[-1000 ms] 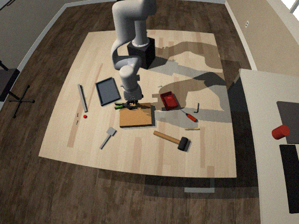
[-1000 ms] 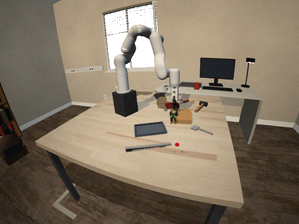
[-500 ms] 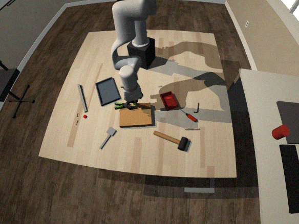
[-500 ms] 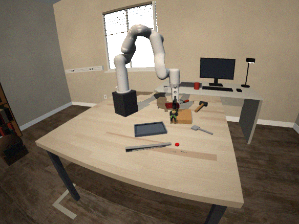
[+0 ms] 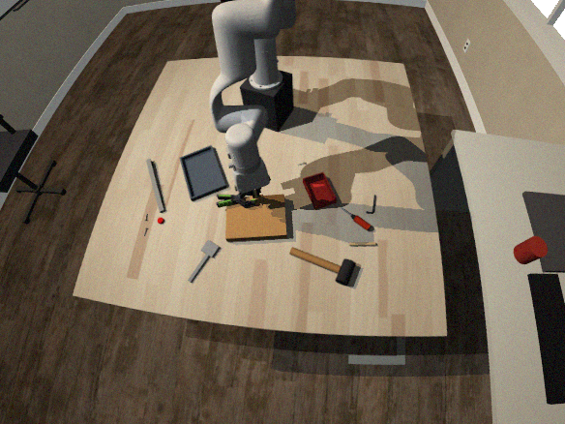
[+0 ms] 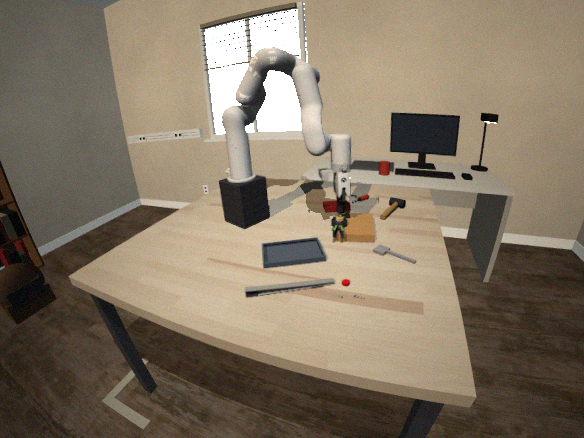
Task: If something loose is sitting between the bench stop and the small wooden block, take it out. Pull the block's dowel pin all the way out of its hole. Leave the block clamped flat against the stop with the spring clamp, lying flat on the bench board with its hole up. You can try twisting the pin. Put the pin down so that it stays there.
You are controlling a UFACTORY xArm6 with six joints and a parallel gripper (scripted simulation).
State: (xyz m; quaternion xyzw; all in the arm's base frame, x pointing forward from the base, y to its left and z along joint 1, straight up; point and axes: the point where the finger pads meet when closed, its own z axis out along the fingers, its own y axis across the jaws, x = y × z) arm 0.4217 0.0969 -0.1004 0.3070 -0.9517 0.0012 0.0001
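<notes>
The tan bench board (image 5: 256, 223) (image 6: 362, 229) lies in the middle of the table. A spring clamp (image 5: 224, 199) (image 6: 339, 226) with green handles sits at the board's back left corner. My gripper (image 5: 248, 196) (image 6: 341, 204) points straight down right over that corner, just above the clamp. It is shut on a thin upright thing that I take for the dowel pin. The small block, its hole and the stop are mostly hidden under my gripper and the clamp.
A grey tray (image 5: 203, 172) (image 6: 293, 252) lies left of the board and a red bin (image 5: 319, 190) (image 6: 330, 206) right of it. A mallet (image 5: 324, 264), screwdriver (image 5: 359, 220), hex key (image 5: 372, 203), scraper (image 5: 205, 258), steel ruler (image 5: 156, 185) and a small red disc (image 5: 161, 220) lie around.
</notes>
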